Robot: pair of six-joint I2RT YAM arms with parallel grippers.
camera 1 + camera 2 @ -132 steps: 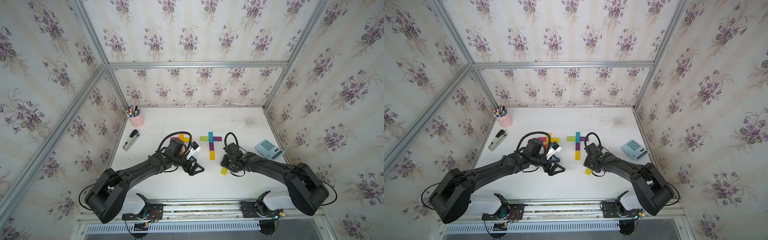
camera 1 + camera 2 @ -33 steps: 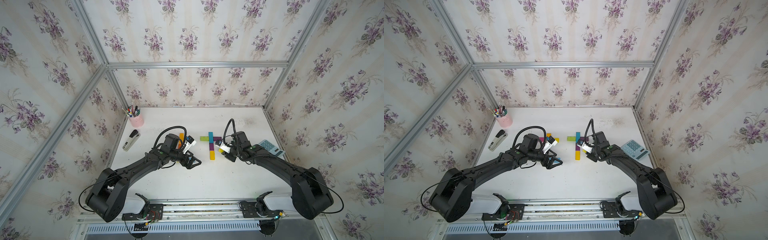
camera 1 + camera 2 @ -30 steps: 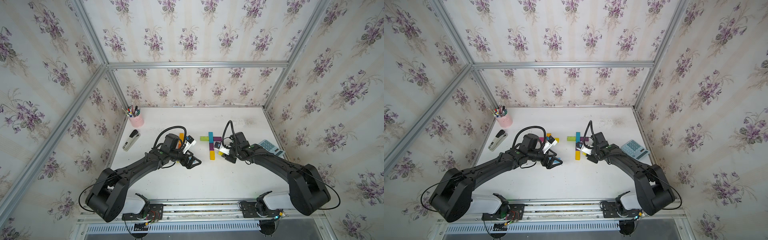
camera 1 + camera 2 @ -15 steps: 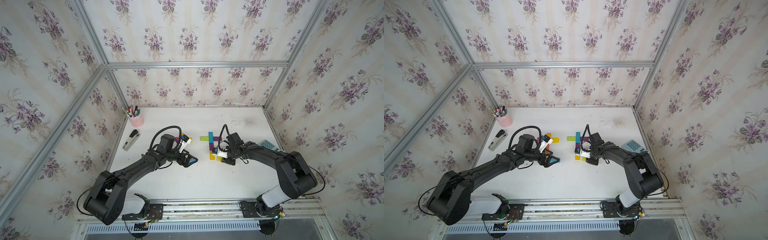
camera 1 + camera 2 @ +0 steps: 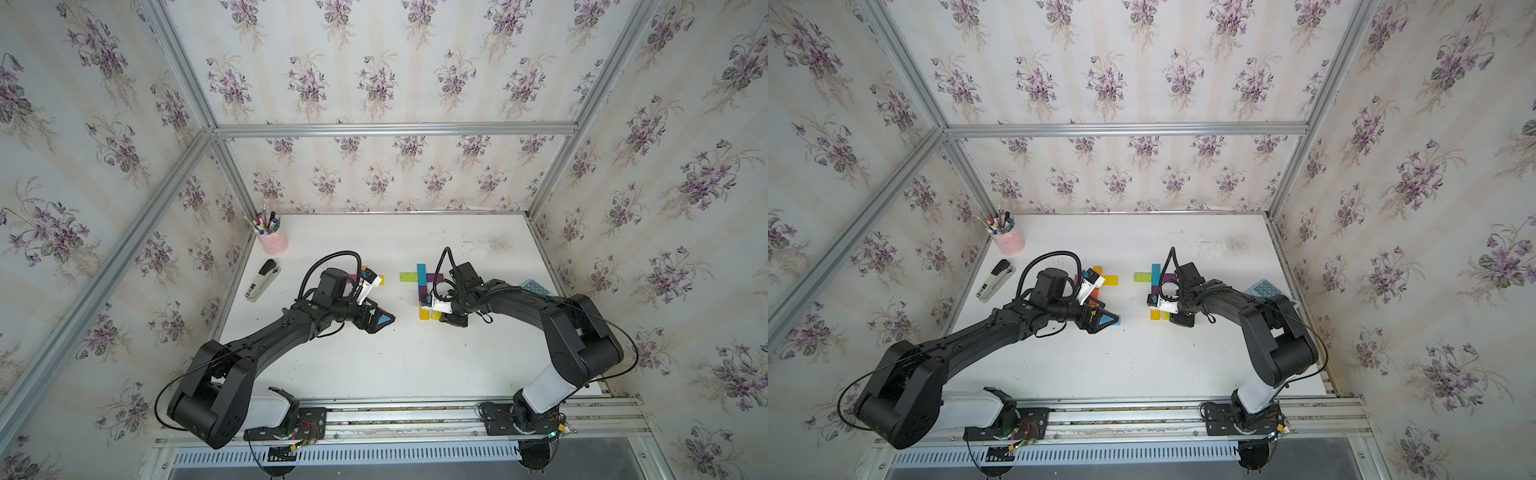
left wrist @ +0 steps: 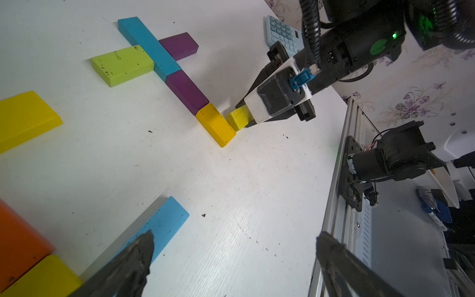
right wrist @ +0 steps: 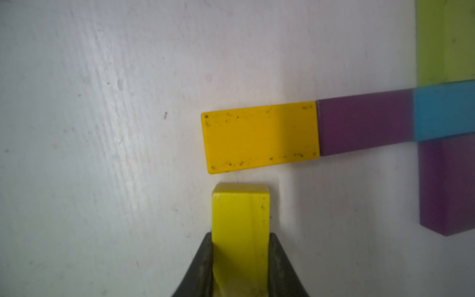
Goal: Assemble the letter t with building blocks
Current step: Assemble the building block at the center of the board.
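Right wrist view: held lemon block [image 7: 240, 205] in clenched right gripper [image 7: 240, 237], probably needed squaring flush against golden block [image 7: 259, 137], with left gripper [image 6: 234, 241] splayed wide.

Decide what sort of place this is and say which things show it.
Probably a robot lab booth dressed as a desk: flowered wallpaper on an aluminium frame, plus a pen cup, stapler and calculator on the white table.

Teal block [image 5: 422, 272], purple block [image 5: 420, 291] and amber block [image 5: 424, 314] lie end-to-end right of centre. A lemon block [image 7: 240, 218], turned edgewise, is just beside the amber.
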